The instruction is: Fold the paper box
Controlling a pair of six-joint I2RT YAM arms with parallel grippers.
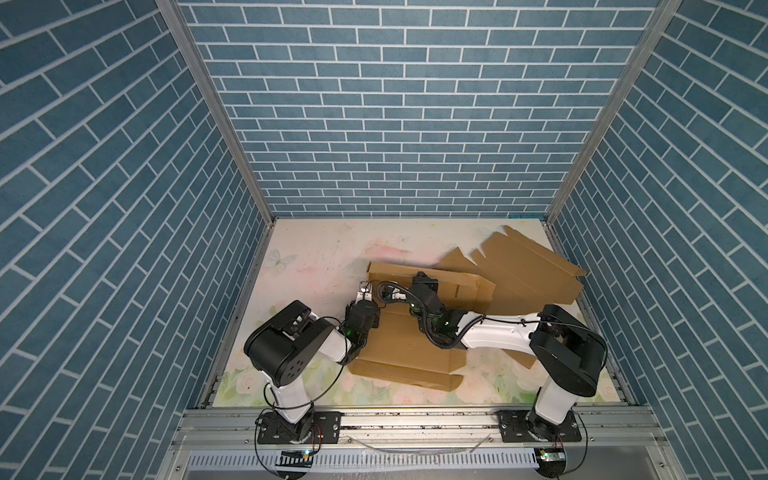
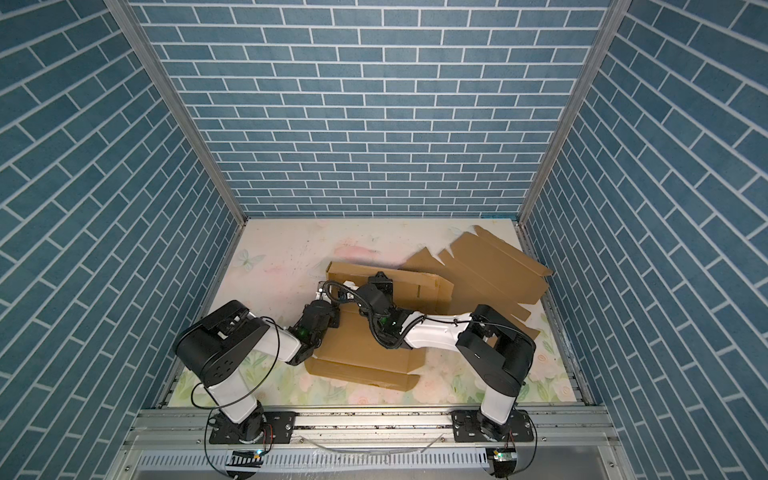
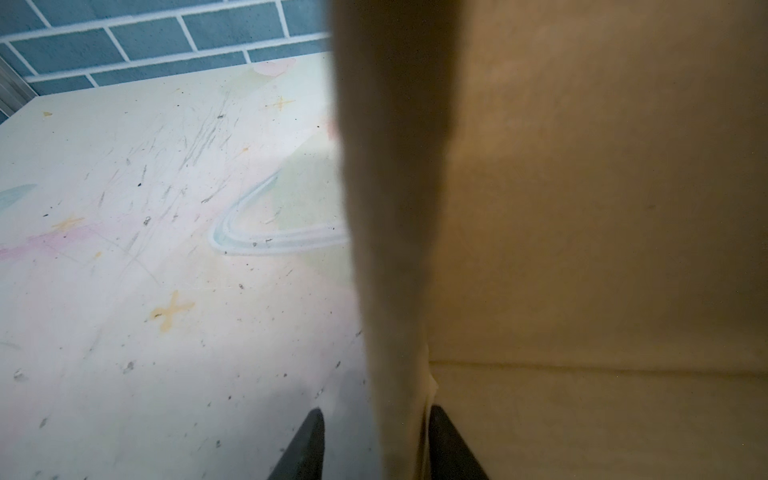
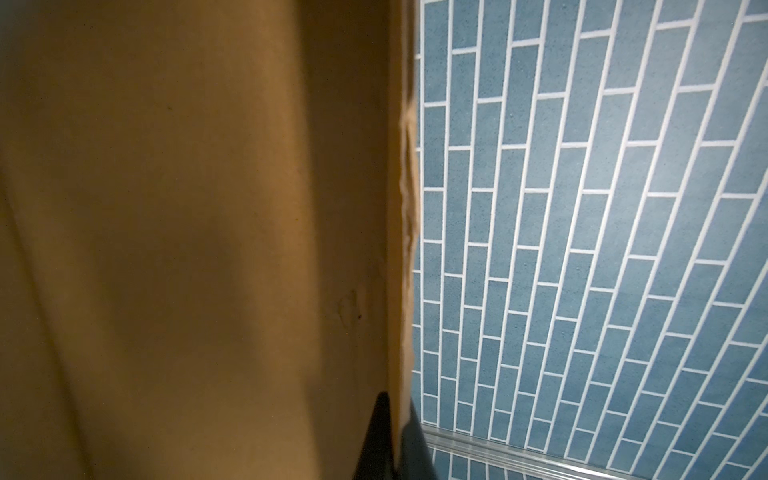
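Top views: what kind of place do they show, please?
Probably a robot test booth, not a real room: brick-printed walls on a metal frame, two arms bolted to a rail, and a flowered table with a cardboard box.

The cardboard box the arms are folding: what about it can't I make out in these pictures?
Right gripper: in both top views its own wrist covers where it pinches the box wall.
Left gripper: in the left wrist view the wall edge between its jaws is blurred, too close to the lens.
Spare cardboard sheet: in both top views the box wall and right arm hide its near part.
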